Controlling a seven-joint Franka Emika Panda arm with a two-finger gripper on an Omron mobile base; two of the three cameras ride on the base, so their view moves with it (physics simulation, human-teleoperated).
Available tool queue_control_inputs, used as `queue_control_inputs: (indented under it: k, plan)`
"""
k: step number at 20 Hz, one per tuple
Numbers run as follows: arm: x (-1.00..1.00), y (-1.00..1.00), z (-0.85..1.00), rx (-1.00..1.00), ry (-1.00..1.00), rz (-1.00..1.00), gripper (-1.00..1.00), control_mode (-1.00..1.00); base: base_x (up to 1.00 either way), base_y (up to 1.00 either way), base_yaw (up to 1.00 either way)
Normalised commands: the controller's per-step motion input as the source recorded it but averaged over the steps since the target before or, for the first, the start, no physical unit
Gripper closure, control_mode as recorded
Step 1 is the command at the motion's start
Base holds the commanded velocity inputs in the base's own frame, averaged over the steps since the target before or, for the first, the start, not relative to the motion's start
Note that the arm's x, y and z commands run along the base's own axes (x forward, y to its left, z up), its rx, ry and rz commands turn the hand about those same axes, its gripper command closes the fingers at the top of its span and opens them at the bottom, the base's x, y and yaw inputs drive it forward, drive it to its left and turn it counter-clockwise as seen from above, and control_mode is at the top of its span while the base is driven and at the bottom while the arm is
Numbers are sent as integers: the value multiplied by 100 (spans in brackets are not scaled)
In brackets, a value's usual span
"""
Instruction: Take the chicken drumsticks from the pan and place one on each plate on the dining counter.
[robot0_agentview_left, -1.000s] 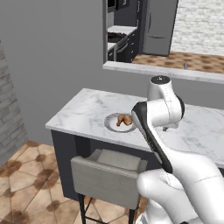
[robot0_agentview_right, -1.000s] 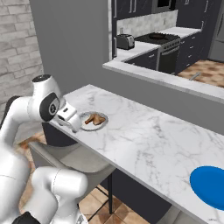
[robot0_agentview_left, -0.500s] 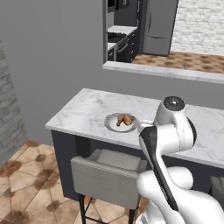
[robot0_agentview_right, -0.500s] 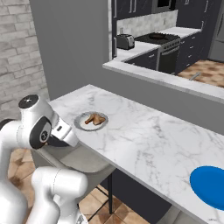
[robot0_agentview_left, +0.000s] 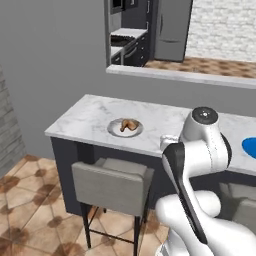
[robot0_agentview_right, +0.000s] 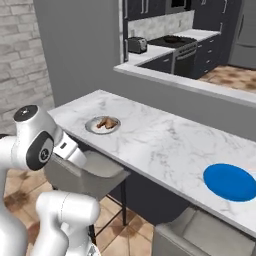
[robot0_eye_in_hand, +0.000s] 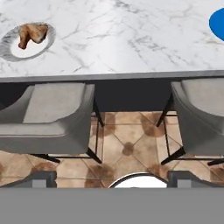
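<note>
Resting on the pale white-grey rimmed plate (robot0_agentview_left: 125, 128), a golden-brown chicken drumstick (robot0_agentview_left: 129, 124) sits on the long white grey-veined marble dining counter (robot0_agentview_right: 165, 145).

The bright blue round plate (robot0_agentview_right: 229, 181) lies bare, well apart from the pale plate, toward the other end of the same counter. In the hand view the gripper (robot0_eye_in_hand: 112, 178) hangs back from the counter's edge, above the tiled floor between two grey upholstered stools (robot0_eye_in_hand: 48, 116), its two dark finger tips (robot0_eye_in_hand: 41, 178) spread wide with nothing between them. The drumstick lies near one side of its plate, inside the rim.
</note>
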Motion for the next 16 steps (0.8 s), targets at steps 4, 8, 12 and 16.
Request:
queue_control_inputs:
  k: [4,8,12,16]
  plan:
    - [0,0,0,0,0,0,-100,100,-88,-38,-20]
    - [0,0,0,0,0,0,-100,100,-56,-61,-30]
    - [0,0,0,0,0,0,-100,100,-29,-94,-36]
    - [0,0,0,0,0,0,-100,100,-27,-100,-36]
